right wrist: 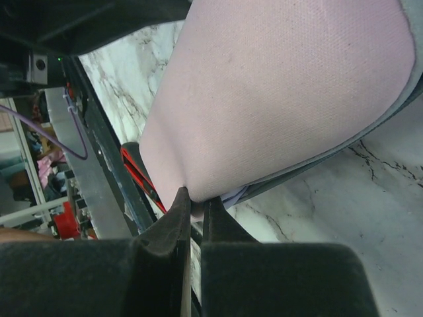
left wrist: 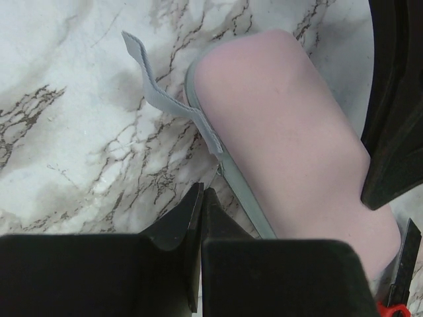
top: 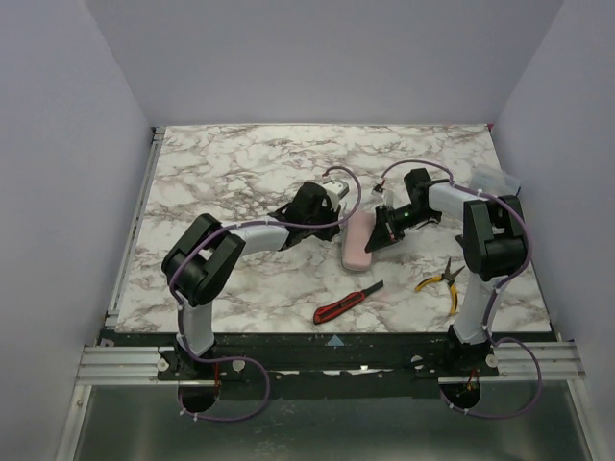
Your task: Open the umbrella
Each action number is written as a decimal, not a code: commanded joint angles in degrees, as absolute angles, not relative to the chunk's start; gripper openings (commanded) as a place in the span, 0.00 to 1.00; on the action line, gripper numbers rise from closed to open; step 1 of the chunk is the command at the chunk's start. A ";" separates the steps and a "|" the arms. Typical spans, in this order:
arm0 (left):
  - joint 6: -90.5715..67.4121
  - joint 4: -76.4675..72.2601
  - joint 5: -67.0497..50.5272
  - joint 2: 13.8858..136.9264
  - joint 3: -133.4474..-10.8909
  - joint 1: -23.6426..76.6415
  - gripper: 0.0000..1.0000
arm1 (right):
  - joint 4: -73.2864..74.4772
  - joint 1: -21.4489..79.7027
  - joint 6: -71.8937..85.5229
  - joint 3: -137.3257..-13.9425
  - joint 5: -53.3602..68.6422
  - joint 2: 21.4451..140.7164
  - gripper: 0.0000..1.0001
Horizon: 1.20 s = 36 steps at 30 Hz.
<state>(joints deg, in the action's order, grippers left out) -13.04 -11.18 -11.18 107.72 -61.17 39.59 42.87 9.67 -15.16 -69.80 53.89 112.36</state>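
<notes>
The umbrella lies folded on the marble table, a pale pink bundle with a grey edge. My right gripper is at its right side. In the right wrist view the jaws are shut, pinching a fold of the umbrella's pink fabric. My left gripper is at the umbrella's far left end. In the left wrist view its jaws are shut and empty, just beside the umbrella's grey edge. A grey strap lies out on the table. The handle is hidden.
A red-and-black utility knife lies near the front, close below the umbrella. Yellow-handled pliers lie at the front right by the right arm. A pale translucent object sits at the back right. Walls enclose the table on three sides.
</notes>
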 commanded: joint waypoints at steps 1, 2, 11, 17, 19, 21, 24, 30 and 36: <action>-13.98 -10.52 -10.63 109.81 -65.25 37.59 0.00 | 48.02 10.06 -21.61 -67.41 44.07 116.32 0.00; -13.97 -10.29 -11.37 110.21 -65.82 37.43 0.00 | 47.99 10.13 -21.71 -67.46 44.02 116.34 0.00; -14.32 -8.05 -16.48 111.53 -68.61 35.21 0.00 | 45.18 10.09 -16.31 -70.36 47.41 114.78 0.08; -13.21 -7.02 -22.66 107.10 -65.34 31.57 0.50 | 44.55 10.02 -12.09 -72.23 50.19 112.00 0.32; -12.29 -7.25 -23.45 104.55 -63.19 30.57 0.56 | 44.65 10.02 -11.29 -72.48 51.12 110.48 0.38; -11.81 -6.98 -23.61 102.19 -61.38 29.68 0.61 | 44.77 10.02 -10.40 -72.78 51.81 109.26 0.44; -11.69 -6.57 -23.38 99.14 -59.50 28.62 0.72 | 44.99 10.00 -9.04 -73.50 53.08 107.75 0.50; -12.44 -5.77 -24.62 95.71 -57.36 27.90 0.74 | 44.49 10.06 -6.44 -75.38 55.76 106.34 0.51; -13.66 -6.92 -25.71 93.81 -55.52 27.92 0.74 | 42.28 10.40 -3.17 -77.21 58.35 107.49 0.54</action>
<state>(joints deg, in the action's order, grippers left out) -12.73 -6.66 -23.07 95.96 -57.32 28.10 44.14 9.80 -6.20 -75.09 54.87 107.46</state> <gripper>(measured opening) 0.736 0.536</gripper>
